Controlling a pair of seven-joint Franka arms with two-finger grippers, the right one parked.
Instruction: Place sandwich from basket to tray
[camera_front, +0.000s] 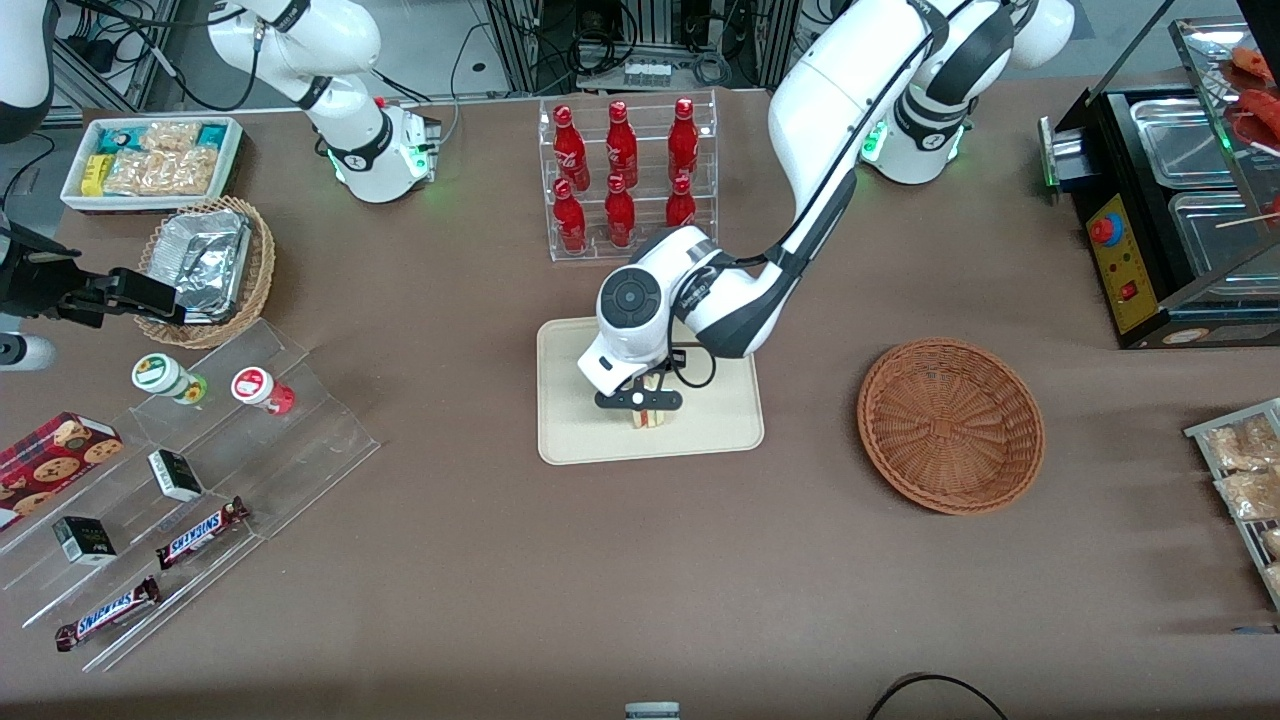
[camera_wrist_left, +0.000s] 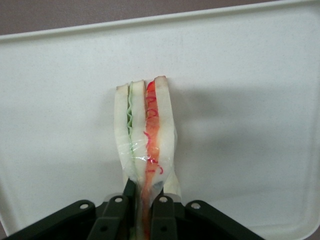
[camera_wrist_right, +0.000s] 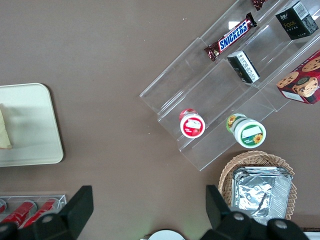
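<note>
Front view shows the hand (camera_front: 640, 400) low over the tray (camera_front: 720, 425), fingers (camera_wrist_left: 161, 212) pinched on the one sandwich (camera_front: 648, 415), which stands on the tray. One wicker basket (camera_front: 950, 425) sits emptied toward the working arm's end of the counter (camera_front: 600, 580). Only release and retreat seem left.

Brown table (camera_front: 640, 580), cabling at rear.
</note>
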